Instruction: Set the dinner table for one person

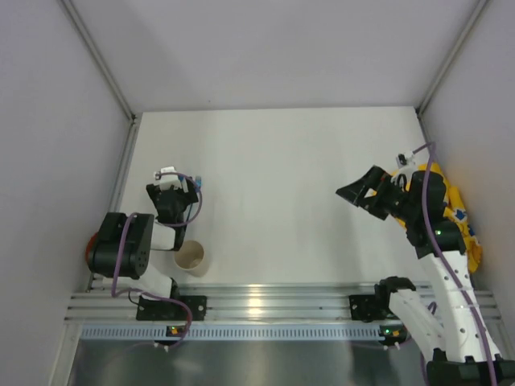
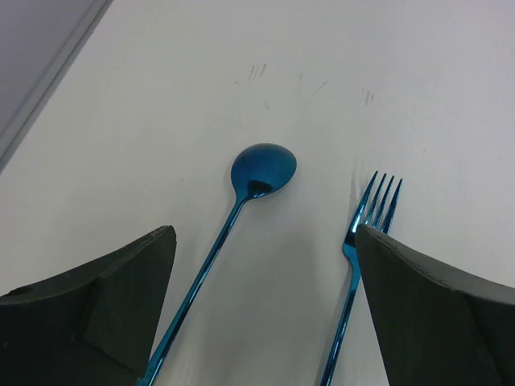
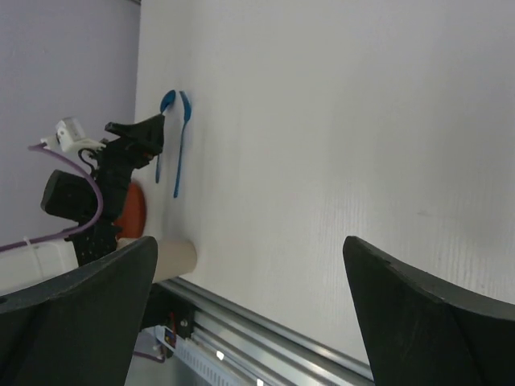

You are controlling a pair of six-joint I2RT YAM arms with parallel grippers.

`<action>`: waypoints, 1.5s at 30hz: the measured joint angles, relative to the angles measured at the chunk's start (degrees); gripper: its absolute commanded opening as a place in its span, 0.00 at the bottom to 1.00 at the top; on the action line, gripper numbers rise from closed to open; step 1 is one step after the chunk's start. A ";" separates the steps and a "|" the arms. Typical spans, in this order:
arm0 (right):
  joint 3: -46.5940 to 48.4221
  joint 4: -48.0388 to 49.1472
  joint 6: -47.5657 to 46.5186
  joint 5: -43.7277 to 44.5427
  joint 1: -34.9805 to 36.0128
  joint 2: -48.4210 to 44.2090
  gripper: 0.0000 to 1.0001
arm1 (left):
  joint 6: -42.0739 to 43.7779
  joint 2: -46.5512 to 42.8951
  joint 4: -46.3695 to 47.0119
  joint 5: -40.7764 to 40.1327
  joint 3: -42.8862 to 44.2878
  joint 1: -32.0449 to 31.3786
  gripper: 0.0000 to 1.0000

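White dinner table (image 1: 282,177) across the middle of the overhead view, grey walls at 9, 12 and 3 o'clock, ribbed aluminium rail (image 1: 273,299) along its 6 o'clock edge.

On the table's 9 o'clock side, a blue spoon (image 2: 263,167) and a blue fork (image 2: 372,215), lying flat, side by side and apart. In the left wrist view, fork at 3 o'clock of the spoon. Spoon bowl and fork tines toward 12 o'clock, handles running down toward 6 and 7 o'clock and out of that view.

Over them, the left gripper (image 2: 264,233), spread wide, with nothing clasped. One finger outside the spoon handle at 8 o'clock, the other over the fork handle at 4 o'clock. Touching the cutlery or not: impossible to tell.

At the table's 7 o'clock, just beside the rail and the left arm, a beige cup (image 1: 191,258), upright, mouth up. Near the 8 o'clock corner, a red-orange round object (image 1: 92,241), mostly hidden behind the left arm. On the tabletop or off it: unclear.

Toward 3 o'clock, the right gripper (image 1: 360,189), raised above bare tabletop, fingers far apart, nothing between them. At the 3 o'clock edge, under the right arm, a yellow printed cloth (image 1: 468,237).
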 measured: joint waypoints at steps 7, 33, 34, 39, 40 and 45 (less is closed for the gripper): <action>-0.42 -3.06 0.31 -2.75 -0.26 4.81 0.98 | 0.00 0.00 -0.02 0.00 0.00 0.00 0.98; 20.90 -13.42 -7.45 21.57 -8.28 40.61 0.94 | -14.40 -11.85 -62.66 7.65 50.21 -1.33 0.98; 20.92 -13.46 -7.45 22.05 -9.86 42.16 0.94 | -15.34 -11.58 -64.19 8.28 50.95 -2.23 0.99; 21.38 -12.68 -8.04 24.30 -14.84 50.27 0.91 | -17.35 -9.38 -71.87 9.62 52.78 -10.73 0.98; 21.68 -12.48 -8.11 24.48 -14.95 51.78 0.90 | -17.38 -8.83 -73.96 9.33 53.40 -13.16 0.99; 21.94 -10.10 -8.46 24.52 -14.88 57.09 0.89 | -18.38 -6.10 -82.55 8.76 58.86 -19.04 0.98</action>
